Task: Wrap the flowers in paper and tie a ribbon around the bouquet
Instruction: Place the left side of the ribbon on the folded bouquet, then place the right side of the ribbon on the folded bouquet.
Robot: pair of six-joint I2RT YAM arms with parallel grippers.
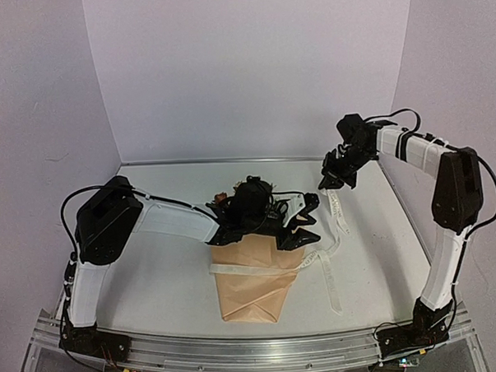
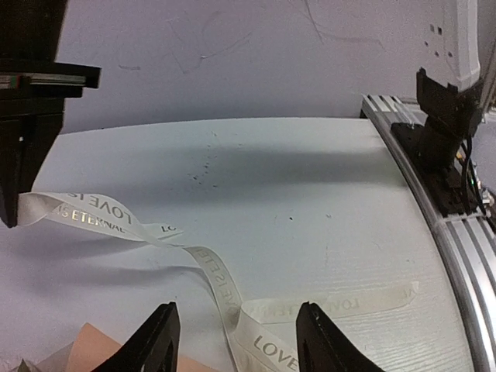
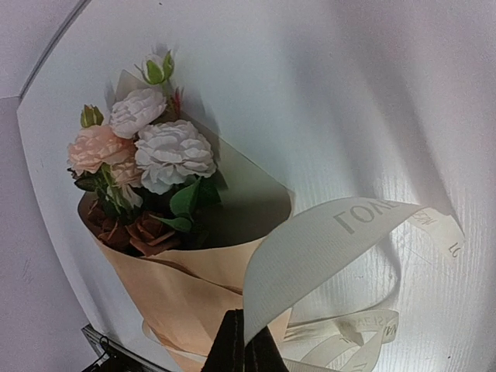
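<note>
The left fingers (image 2: 159,345) are apart by the bouquet (image 1: 251,294) on the table (image 1: 153,272). The right fingers (image 3: 231,345) pinch the ribbon (image 1: 337,208) tight.

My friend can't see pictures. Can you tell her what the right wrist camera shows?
Pink, white and rust roses wrapped in peach paper lie on a white table. A cream ribbon with printed lettering curls up from the shut fingers of the right gripper at the bottom edge.
</note>
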